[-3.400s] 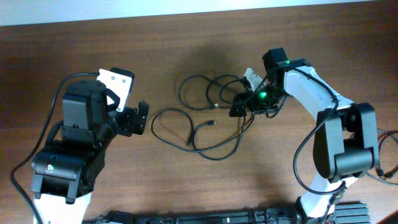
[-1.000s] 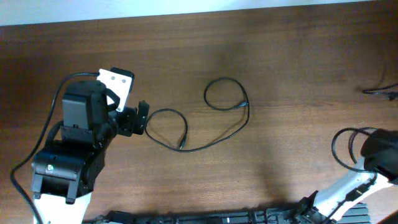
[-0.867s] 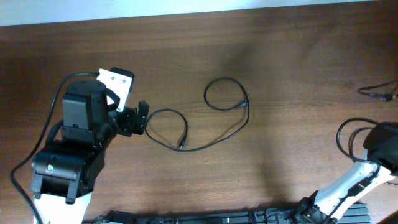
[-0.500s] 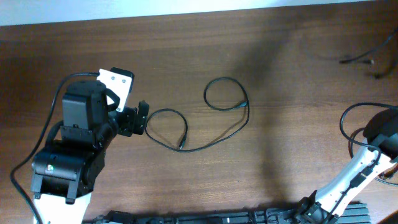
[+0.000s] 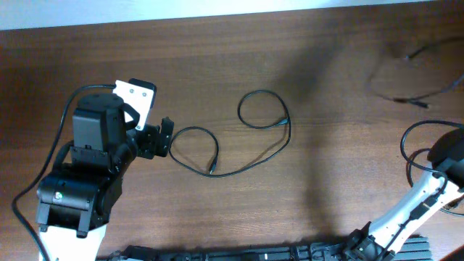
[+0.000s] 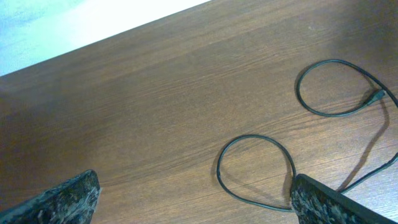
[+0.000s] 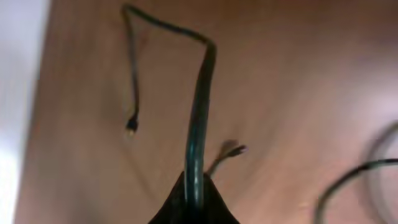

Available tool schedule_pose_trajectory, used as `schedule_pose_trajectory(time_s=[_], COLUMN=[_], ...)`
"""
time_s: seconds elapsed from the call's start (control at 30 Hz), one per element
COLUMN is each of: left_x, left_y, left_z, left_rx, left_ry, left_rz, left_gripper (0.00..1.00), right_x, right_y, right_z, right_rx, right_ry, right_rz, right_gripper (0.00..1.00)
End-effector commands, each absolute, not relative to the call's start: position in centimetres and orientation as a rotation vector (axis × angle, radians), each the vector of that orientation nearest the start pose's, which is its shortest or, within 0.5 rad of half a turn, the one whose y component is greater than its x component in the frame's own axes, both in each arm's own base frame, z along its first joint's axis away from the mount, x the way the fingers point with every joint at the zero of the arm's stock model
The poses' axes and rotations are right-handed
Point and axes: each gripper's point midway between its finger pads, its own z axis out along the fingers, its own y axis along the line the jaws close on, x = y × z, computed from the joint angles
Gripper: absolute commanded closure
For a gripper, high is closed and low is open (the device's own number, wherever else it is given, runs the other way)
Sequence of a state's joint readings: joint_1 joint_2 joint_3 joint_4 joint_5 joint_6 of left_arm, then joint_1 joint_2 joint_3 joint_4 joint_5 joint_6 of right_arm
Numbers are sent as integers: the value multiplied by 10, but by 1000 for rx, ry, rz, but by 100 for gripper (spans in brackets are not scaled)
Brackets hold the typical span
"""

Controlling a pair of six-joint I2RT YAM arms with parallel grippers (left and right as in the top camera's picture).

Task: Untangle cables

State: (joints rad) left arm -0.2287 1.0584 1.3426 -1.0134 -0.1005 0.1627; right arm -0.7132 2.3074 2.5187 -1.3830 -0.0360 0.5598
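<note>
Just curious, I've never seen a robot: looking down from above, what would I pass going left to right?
Left arm → left gripper → looped cable on the table. A blurred second cable and the right arm overlap at the far right.

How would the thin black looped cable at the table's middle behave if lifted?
Probably floppy: the looped cable lies in loose curves, and the other black cable bends over from the right gripper. Likely light, being thin; its plug ends may swing.
</note>
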Motion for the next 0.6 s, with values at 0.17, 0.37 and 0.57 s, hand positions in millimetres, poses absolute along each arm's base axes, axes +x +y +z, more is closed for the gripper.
schedule_pose_trajectory(time_s=[0.17, 0.37, 0.57], left_x=[287, 287, 287], left_y=[-50, -50, -50], left_z=[311, 310, 310], left_rx=[382, 382, 382], left_ry=[2253, 2254, 2254], left_rz=[66, 66, 66], left_gripper=[1, 1, 1], right_x=[316, 319, 370], right_y=[-386, -374, -309], right_z=[189, 185, 189], right_rx=[1808, 1724, 1121], right_ry=[2192, 2303, 2574], right_rz=[-281, -208, 250], right_gripper=[55, 1, 1])
